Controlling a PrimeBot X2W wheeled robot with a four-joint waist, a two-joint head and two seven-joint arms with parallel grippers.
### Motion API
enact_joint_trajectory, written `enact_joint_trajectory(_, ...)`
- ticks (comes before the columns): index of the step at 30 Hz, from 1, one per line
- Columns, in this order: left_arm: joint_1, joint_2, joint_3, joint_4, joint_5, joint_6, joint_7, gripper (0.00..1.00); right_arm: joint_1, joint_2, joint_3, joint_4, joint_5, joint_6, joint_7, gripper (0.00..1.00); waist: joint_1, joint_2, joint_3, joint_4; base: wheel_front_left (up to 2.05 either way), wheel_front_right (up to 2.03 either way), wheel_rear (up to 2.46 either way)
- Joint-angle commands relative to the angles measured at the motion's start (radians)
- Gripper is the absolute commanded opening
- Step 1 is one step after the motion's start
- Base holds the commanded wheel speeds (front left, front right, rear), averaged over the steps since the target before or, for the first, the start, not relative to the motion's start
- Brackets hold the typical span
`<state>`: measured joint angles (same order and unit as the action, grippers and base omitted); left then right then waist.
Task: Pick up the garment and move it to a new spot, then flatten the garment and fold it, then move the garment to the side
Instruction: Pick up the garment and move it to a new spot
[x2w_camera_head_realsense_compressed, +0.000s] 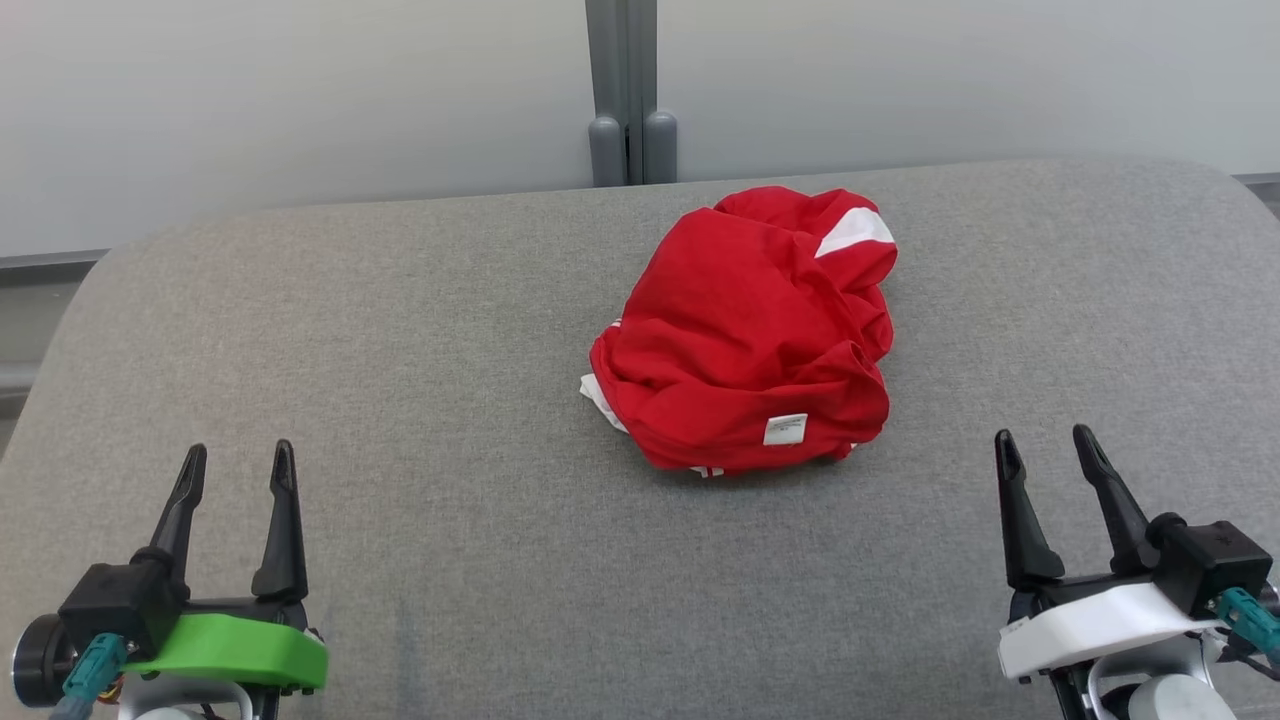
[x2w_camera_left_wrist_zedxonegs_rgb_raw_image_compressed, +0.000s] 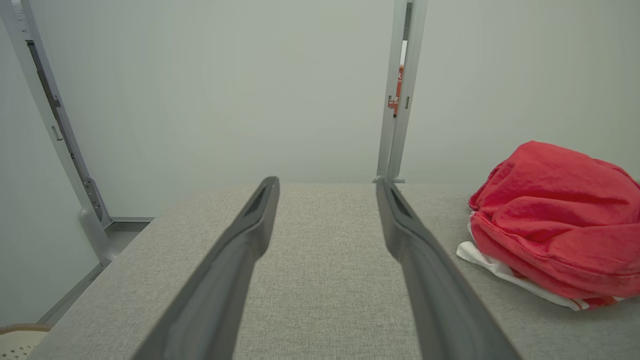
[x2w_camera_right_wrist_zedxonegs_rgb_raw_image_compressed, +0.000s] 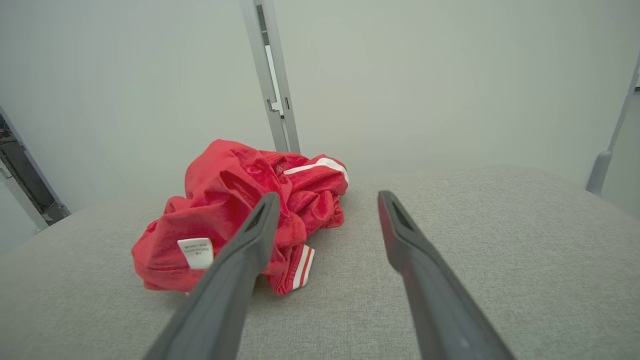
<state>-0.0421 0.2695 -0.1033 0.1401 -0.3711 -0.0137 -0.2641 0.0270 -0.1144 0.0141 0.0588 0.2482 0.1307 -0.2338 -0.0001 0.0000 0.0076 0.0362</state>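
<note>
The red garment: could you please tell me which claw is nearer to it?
Right. The right claw sits off the near right corner of the red garment; the left claw is far to its left.

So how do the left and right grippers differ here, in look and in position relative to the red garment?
The left gripper is green at its base; the right gripper is white there. The left gripper stands farther from the red garment than the right gripper does. Both are open, empty and clear of the cloth.
</note>
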Motion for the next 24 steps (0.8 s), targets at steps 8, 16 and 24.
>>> enact_joint_trajectory(8,0.014,-0.024,0.02,0.017,0.045,-0.038,0.0,1.0,0.029,-0.009,0.026,-0.022,-0.008,0.0,0.017,1.0,0.0001,0.0,0.012,0.009,0.0,0.0,0.0)
enact_joint_trajectory(16,0.013,-0.046,0.049,0.028,0.063,-0.06,-0.001,1.0,0.031,-0.009,0.031,-0.026,-0.006,0.0,0.019,1.0,0.0001,0.0,0.02,0.013,0.0,0.0,0.0)
enact_joint_trajectory(24,0.006,-0.063,0.063,0.043,0.078,-0.076,-0.001,1.0,0.028,-0.009,0.031,-0.024,-0.004,0.0,0.021,1.0,0.0001,0.0,0.024,0.014,0.0,0.0,0.0)
